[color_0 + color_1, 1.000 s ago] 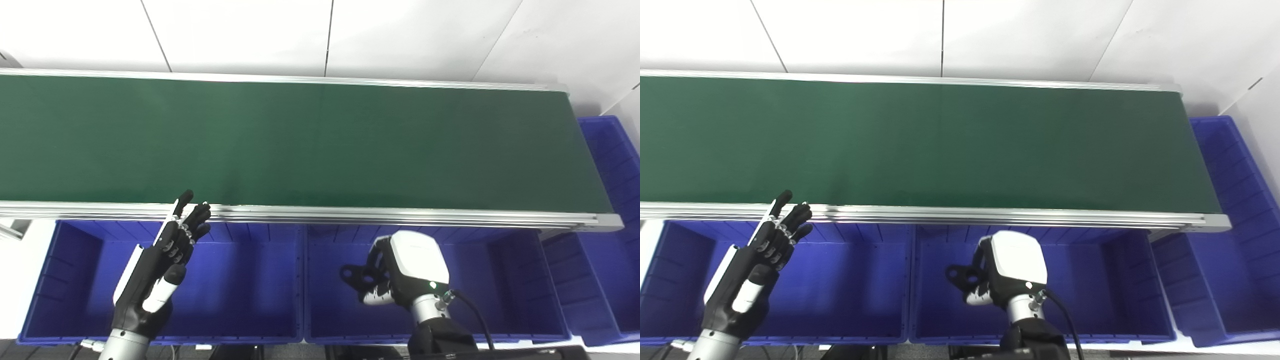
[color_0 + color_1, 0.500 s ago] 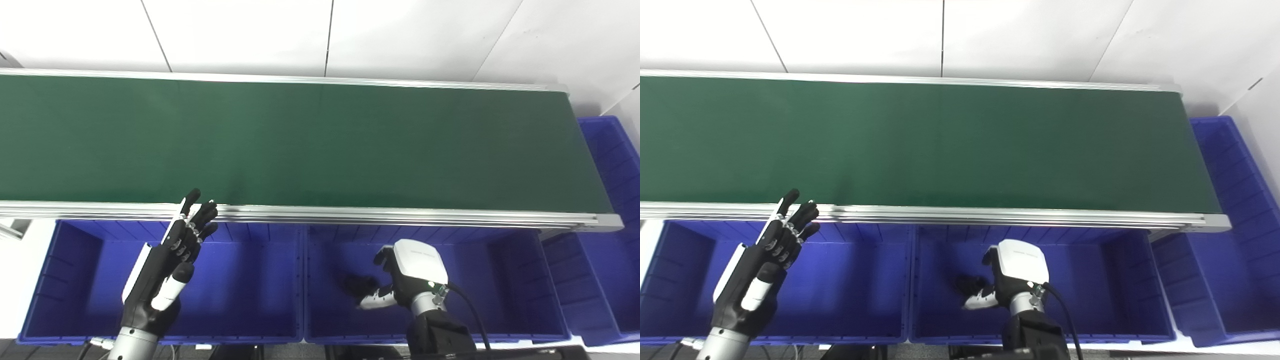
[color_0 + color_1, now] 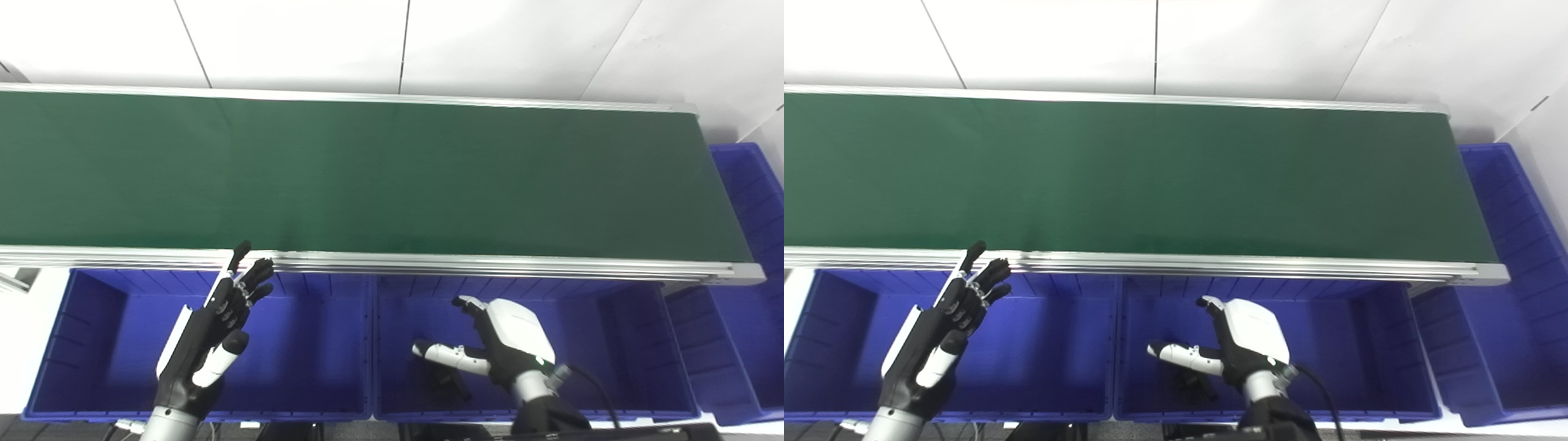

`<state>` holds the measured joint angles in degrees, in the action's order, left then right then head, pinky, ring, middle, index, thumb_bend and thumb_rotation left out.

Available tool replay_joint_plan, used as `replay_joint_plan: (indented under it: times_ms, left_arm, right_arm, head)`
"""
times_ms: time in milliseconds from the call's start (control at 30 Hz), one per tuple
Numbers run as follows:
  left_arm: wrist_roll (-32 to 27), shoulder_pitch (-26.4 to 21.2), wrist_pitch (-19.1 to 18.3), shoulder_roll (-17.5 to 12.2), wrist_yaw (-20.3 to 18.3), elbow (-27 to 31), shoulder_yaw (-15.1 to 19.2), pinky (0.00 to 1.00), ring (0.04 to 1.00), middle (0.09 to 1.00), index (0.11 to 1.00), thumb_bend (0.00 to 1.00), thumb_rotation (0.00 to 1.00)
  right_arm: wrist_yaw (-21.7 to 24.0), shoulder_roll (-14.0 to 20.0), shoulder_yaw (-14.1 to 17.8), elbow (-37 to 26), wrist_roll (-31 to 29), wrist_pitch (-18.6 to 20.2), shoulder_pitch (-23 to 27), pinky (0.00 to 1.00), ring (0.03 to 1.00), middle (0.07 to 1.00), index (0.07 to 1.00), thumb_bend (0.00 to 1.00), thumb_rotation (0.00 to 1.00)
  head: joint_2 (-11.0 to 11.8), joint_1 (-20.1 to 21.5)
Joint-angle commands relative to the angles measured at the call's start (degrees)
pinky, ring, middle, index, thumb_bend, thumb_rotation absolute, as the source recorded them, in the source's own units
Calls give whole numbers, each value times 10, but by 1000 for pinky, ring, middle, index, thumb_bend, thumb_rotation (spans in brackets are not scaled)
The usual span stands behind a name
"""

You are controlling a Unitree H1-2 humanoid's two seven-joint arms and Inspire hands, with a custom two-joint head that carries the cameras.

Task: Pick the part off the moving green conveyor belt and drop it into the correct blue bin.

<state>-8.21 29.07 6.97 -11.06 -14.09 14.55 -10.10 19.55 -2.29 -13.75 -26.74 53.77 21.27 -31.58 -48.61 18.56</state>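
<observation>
Small black part (image 3: 442, 381) lies on the floor of the middle blue plastic bin (image 3: 637, 349), directly below the right hand's extended thumb, not touching it. Right hand (image 3: 499, 343) is spread open, holding nothing, hovering inside that bin. Left hand (image 3: 211, 321) is open too, fingers straight and slightly apart, over the left blue bin (image 3: 92, 343). Green conveyor belt (image 3: 367, 171) is bare.

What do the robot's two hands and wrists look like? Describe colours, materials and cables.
The left hand is black with a white side panel, a white thumb segment and a silver wrist. The right hand has a glossy white back shell, black fingers, a small green light and a black cable at its wrist.
</observation>
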Motion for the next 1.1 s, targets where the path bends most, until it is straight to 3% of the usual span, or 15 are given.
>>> replay_joint_plan:
  times_ms: [0, 100, 200, 267, 367, 500, 633, 867, 1067]
  left_arm:
    - [3, 8, 25, 0, -7, 15, -4, 889, 918, 908, 998, 818, 773]
    - [-6, 12, 24, -2, -12, 12, -6, 891, 919, 907, 1000, 814, 752]
    - [-3, 14, 31, -2, -14, 5, -9, 880, 915, 909, 999, 798, 739]
    - [-2, 14, 38, -1, -15, -2, -11, 876, 915, 909, 995, 796, 730]
    - [3, 13, 54, 2, -14, -15, -13, 865, 908, 902, 985, 806, 712]
    - [20, 12, 81, 9, -5, -30, -15, 844, 894, 892, 968, 840, 709]
    - [39, 12, 121, 19, 7, -48, -14, 827, 884, 883, 944, 890, 729]
    - [74, 19, 160, 38, 29, -63, -5, 888, 952, 984, 951, 985, 819]
    - [69, 18, 175, 39, 29, -71, -2, 936, 993, 1000, 980, 1000, 852]
  right_arm:
    - [-46, -56, 15, -59, -176, -45, -45, 673, 777, 822, 848, 837, 985]
    - [-103, -100, 10, -63, -313, -133, -109, 695, 769, 830, 838, 788, 918]
    - [-149, -107, -8, -22, -417, -287, -157, 717, 771, 829, 841, 748, 895]
    - [-170, -90, -12, 17, -435, -376, -165, 756, 785, 828, 845, 738, 912]
    - [-182, -64, -3, 66, -439, -454, -160, 818, 823, 848, 864, 828, 979]
    - [-189, -32, -1, 115, -429, -480, -137, 849, 858, 874, 889, 926, 999]
    - [-223, 0, -19, 151, -399, -482, -108, 897, 909, 915, 928, 942, 1000]
    - [-346, 62, -81, 195, -349, -482, -58, 996, 998, 998, 994, 890, 1000]
    - [-425, 93, -131, 213, -331, -482, -31, 1000, 1000, 1000, 1000, 894, 1000]
  head:
    - [0, 0]
    - [8, -26]
    - [21, -50]
    - [24, -55]
    - [36, -69]
    - [58, -76]
    - [73, -81]
    - [94, -98]
    - [92, -98]
